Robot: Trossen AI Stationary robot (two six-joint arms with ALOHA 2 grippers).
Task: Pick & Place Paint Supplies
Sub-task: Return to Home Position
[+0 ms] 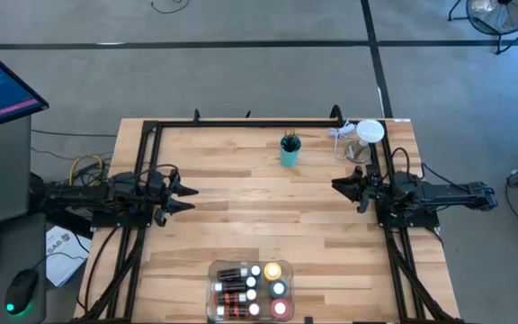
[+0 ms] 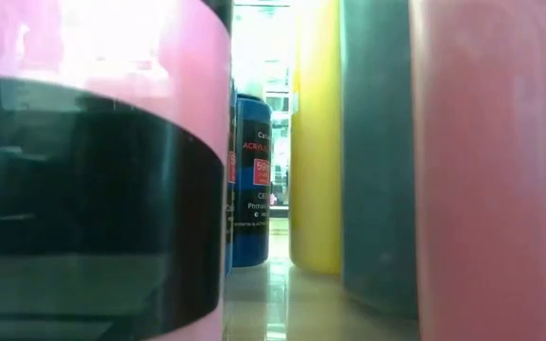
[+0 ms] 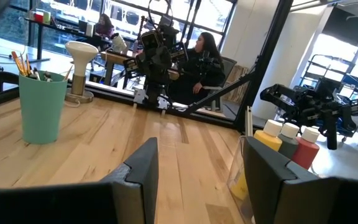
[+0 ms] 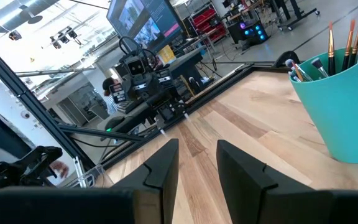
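Note:
The paint supplies sit in two places. Thin brushes (image 1: 290, 141) stand upright in a teal cup (image 1: 290, 153) at the table's far middle. Small bottles and tubes (image 1: 241, 288) fill a clear tray (image 1: 214, 270) at the near edge. The low view shows them close up as pink, blue (image 2: 251, 180), yellow (image 2: 316, 142) and red bottles. My left gripper (image 1: 190, 198) waits open at the left side, level, pointing right. My right gripper (image 1: 338, 184) waits open at the right side, pointing left. Neither has anything between its fingers (image 3: 143, 165) (image 4: 166, 163).
A white lamp-like object (image 1: 370, 133) and cables lie at the far right corner. A black frame rail (image 1: 259, 123) runs along the table's far edge. Bare wood (image 1: 259, 207) lies between the two grippers. People sit in the room beyond the table (image 3: 207, 53).

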